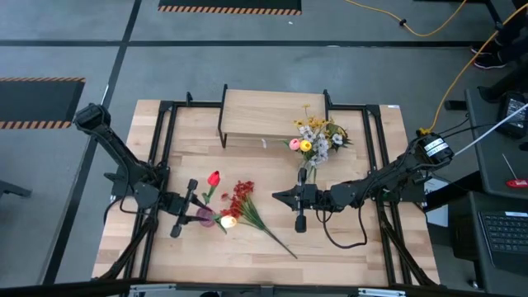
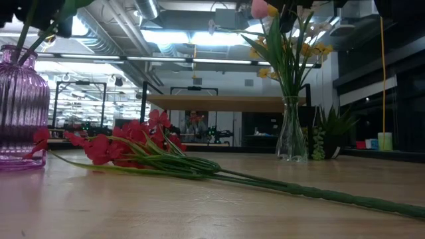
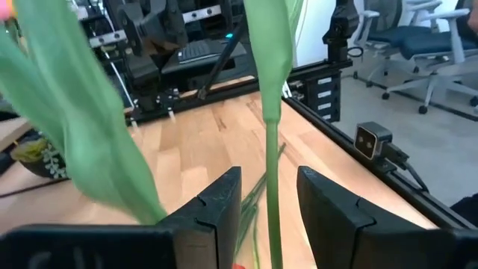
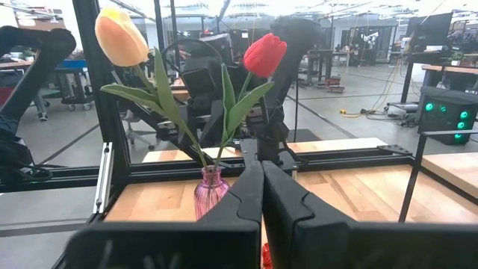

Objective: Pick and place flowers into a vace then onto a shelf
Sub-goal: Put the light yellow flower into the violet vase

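A purple ribbed vase (image 1: 204, 216) (image 2: 21, 113) (image 4: 210, 193) stands on the table with a red tulip (image 1: 214, 177) (image 4: 265, 54) and a yellow tulip (image 1: 228, 220) (image 4: 122, 36) stuck in it. My left gripper (image 1: 198, 212) (image 3: 269, 187) is open beside the vase. A green tulip stalk (image 3: 272, 164) runs between its fingers without touching them. The red berry spray (image 1: 242, 200) (image 2: 126, 147) lies flat on the table. My right gripper (image 1: 279, 196) (image 4: 261, 175) is shut, level, to the right of the spray and pointing at the purple vase.
A clear glass vase (image 1: 308, 172) (image 2: 292, 133) holding pink, yellow and white blossoms stands on the table in front of the shelf (image 1: 272, 114) (image 2: 219, 102), close to my right arm. Black frame rails run along both table sides. The near table strip is bare wood.
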Motion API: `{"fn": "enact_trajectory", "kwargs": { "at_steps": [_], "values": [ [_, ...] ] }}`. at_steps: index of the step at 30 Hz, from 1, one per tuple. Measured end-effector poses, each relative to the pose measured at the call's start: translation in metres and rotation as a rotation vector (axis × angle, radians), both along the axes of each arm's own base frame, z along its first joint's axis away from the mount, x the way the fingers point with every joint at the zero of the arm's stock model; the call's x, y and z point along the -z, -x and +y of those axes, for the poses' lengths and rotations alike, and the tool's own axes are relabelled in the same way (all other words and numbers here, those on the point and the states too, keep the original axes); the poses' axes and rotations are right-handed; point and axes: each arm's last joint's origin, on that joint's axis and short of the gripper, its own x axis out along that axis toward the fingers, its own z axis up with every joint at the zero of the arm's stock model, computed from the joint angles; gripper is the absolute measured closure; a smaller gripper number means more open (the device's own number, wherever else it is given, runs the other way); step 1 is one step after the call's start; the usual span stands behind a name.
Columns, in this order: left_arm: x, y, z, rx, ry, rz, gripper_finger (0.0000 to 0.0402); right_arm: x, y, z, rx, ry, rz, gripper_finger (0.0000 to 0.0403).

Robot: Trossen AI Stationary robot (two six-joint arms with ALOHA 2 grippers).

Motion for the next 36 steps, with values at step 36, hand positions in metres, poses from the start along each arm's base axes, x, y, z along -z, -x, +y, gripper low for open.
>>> {"fn": "enact_trajectory", "kwargs": {
  "at_steps": [36],
  "values": [
    [-0.019,0.010,0.001,-0.051,0.112,-0.171,0.0397,0.000,0.000,0.000,0.000,0.003,0.001,0.0398]
  ]
}}
